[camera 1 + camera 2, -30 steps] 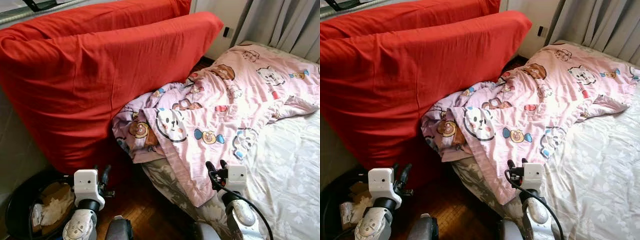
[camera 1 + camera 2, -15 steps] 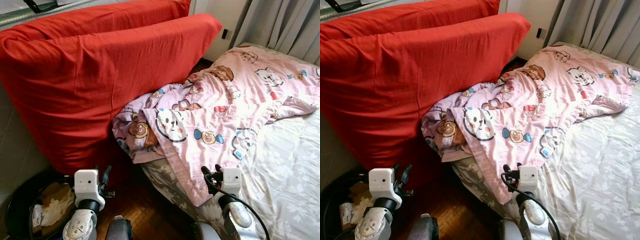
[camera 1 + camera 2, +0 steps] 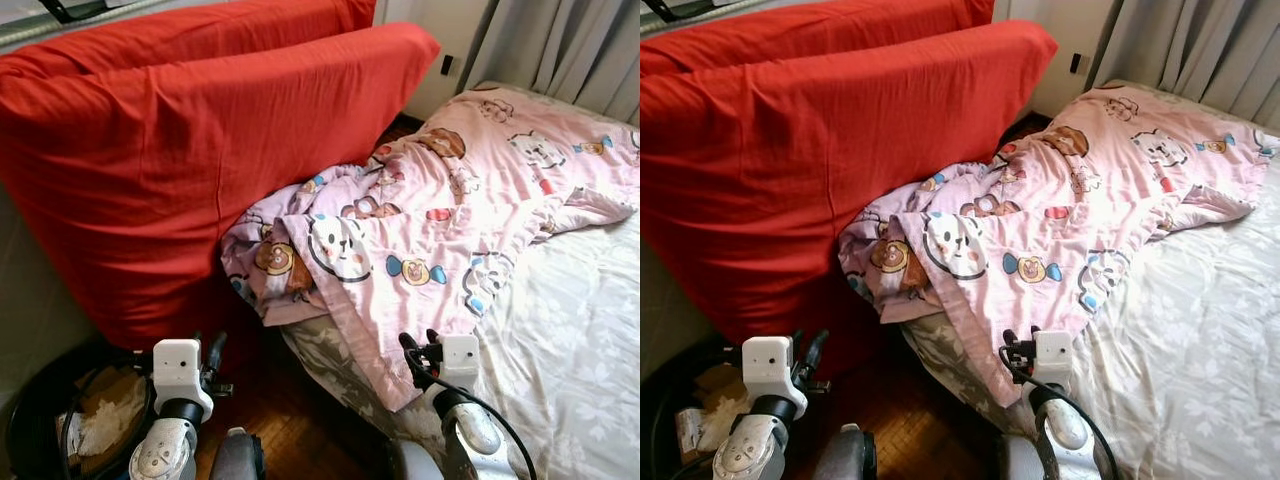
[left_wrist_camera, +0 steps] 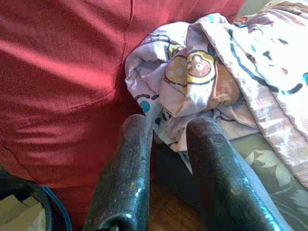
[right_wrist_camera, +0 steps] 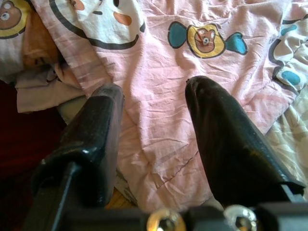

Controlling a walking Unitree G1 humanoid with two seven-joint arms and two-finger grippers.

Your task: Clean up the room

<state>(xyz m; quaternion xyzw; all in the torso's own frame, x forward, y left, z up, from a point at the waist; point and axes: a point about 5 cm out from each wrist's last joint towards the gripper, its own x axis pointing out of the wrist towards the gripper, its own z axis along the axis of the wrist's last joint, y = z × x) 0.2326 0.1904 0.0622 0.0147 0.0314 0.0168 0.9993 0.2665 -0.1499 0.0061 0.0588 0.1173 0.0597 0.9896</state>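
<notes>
Right wrist view: the right hand (image 5: 154, 139) is held spread just above the pink blanket (image 3: 430, 240); the left hand (image 4: 168, 159) is spread too.

The bed (image 3: 580, 340) takes up the right side. A quilt (image 3: 450, 230) lies across the bed's far part, its bunched end hanging over the bed's left edge. Left of the bed two big cushions (image 3: 190, 150) stand on edge, one behind the other, the quilt's bunched end touching the nearer one. A bin (image 3: 60, 420) sits on the floor (image 3: 290, 420), left of the bed's near corner, below the cushions. Curtains (image 3: 570, 45) hang behind the bed.
</notes>
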